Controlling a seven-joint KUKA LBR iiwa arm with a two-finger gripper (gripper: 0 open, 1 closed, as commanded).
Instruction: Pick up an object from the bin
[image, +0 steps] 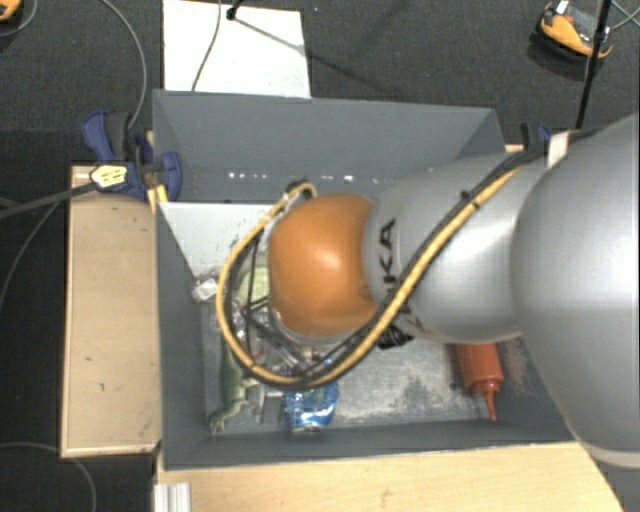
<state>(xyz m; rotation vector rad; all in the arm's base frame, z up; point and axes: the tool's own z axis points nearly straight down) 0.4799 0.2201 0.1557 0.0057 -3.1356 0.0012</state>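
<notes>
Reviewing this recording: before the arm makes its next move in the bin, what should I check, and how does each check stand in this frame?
1. The gripper is inside the walls of the bin, over its left half: ok.
2. Pickable things lie close by, a blue crinkled packet and a green thing, both by the wall at the picture's bottom: ok.
3. Which thing lies directly under the gripper: cannot tell, the orange cover hides it.
4. Whether something is already held: cannot tell.
5. The red bottle on the right lies apart from the gripper: ok.
</notes>
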